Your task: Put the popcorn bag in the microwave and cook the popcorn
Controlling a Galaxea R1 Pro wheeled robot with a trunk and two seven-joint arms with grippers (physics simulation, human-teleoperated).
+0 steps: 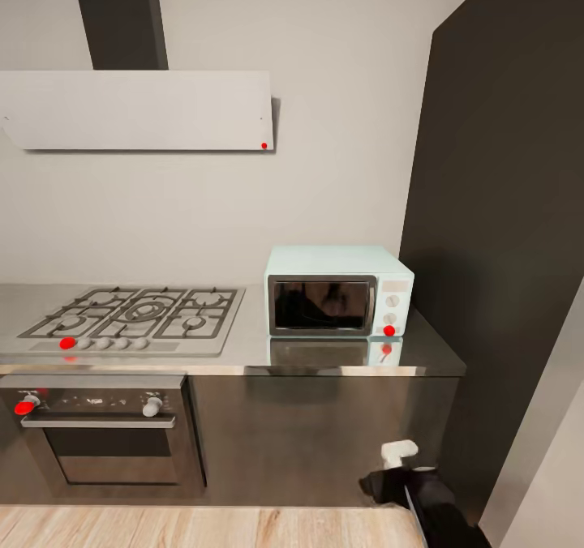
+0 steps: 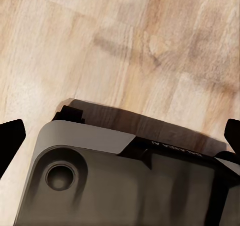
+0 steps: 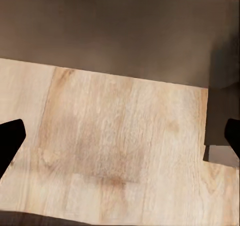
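The pale mint microwave (image 1: pixel 338 290) stands on the grey countertop (image 1: pixel 243 350) at its right end, with its dark glass door closed and a red dot at the bottom of its knob panel. The popcorn bag is out of view. My right arm (image 1: pixel 422 495) hangs low in front of the cabinets, below the microwave. My right gripper (image 3: pixel 120 141) is open over the wooden floor near the cabinet base, with nothing between its fingers. My left gripper (image 2: pixel 120 141) is open too, above the floor and my own grey base (image 2: pixel 125 181).
A steel gas hob (image 1: pixel 134 314) takes up the counter's left part, with a built-in oven (image 1: pixel 101 430) under it and a white hood (image 1: pixel 138 110) above. A tall dark cabinet (image 1: pixel 507 232) rises right beside the microwave. Wooden floor (image 1: pixel 203 528) lies before the cabinets.
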